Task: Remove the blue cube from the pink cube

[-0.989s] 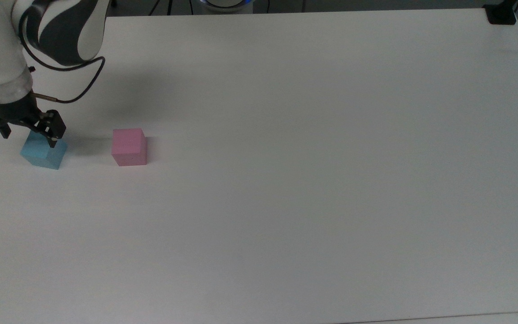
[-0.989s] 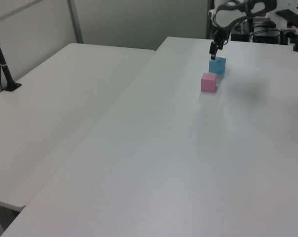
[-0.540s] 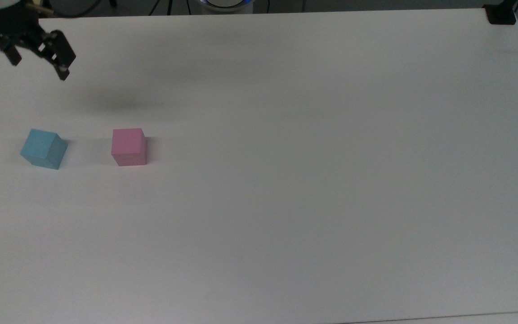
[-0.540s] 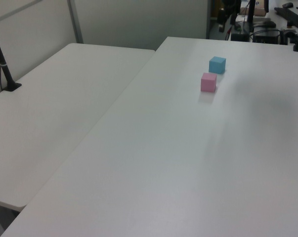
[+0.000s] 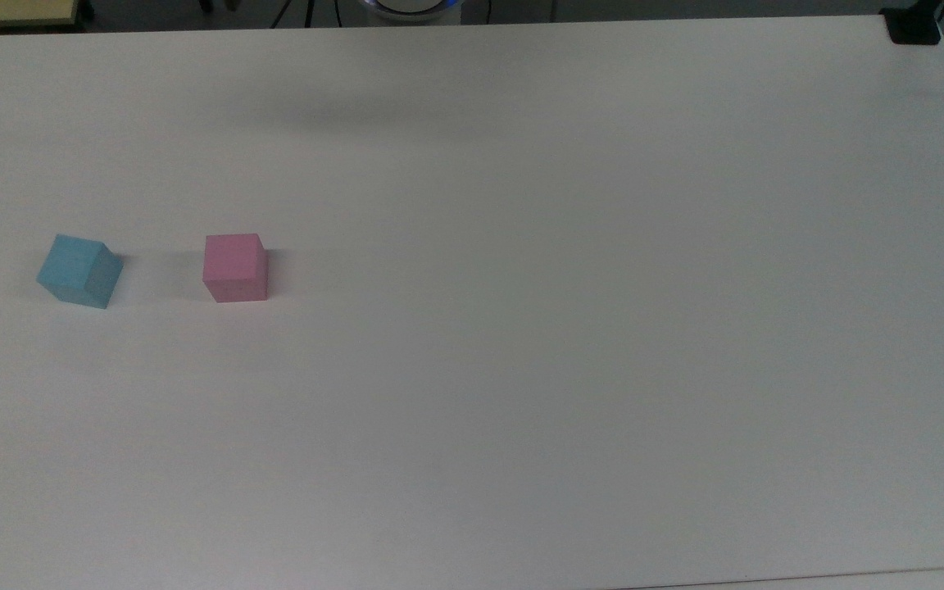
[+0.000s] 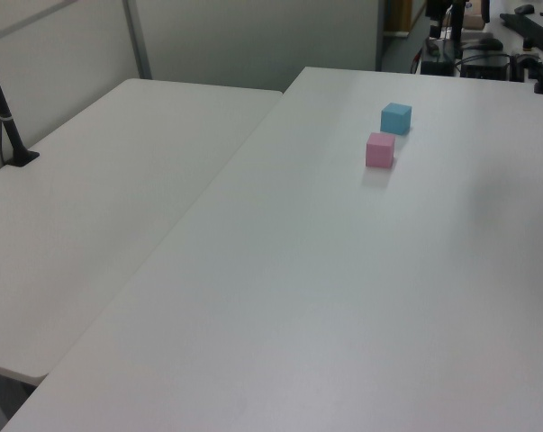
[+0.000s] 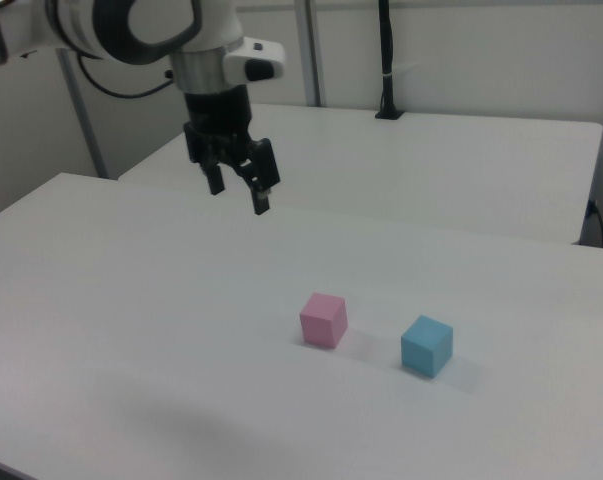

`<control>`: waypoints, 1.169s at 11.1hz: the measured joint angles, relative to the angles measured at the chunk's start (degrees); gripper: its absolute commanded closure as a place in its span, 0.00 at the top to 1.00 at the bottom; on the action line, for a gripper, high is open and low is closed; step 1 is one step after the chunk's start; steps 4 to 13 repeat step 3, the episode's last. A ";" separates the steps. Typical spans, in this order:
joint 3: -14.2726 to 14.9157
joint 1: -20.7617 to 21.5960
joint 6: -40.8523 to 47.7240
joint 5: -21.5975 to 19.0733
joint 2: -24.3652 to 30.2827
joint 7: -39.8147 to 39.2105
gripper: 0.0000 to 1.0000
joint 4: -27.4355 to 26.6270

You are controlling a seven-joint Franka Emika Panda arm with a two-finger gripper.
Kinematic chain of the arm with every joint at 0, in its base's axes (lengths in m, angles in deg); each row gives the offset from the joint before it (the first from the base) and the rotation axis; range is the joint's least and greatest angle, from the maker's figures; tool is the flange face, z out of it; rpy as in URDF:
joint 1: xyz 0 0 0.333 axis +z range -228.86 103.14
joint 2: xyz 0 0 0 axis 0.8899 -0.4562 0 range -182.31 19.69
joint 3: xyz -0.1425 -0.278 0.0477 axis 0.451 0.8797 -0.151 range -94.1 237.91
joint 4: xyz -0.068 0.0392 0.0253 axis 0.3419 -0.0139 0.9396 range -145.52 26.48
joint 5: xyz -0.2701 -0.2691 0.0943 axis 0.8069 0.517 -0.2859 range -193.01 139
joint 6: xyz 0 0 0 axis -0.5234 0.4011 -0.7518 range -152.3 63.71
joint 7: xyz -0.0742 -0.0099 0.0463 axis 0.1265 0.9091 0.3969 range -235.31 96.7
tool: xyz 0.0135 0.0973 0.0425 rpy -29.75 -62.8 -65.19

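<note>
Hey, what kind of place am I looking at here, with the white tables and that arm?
Most likely a robotics lab or test room. A robot arm's gripper hangs open above a plain white table bearing a blue cube and a pink cube, with cables and equipment at the far end.

The blue cube [image 5: 79, 281] sits flat on the white counter [image 5: 521, 328], turned slightly askew. The pink cube [image 5: 234, 267] stands squarely near it, apart, to the top view's right.
</note>
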 measured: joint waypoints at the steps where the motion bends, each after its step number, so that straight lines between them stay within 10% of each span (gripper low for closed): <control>1: 0.01 0.98 -0.05 0.18 0.50 -1.55 1.00 -0.62; 13: 0.01 1.49 -0.20 0.19 0.41 -6.53 1.00 -0.90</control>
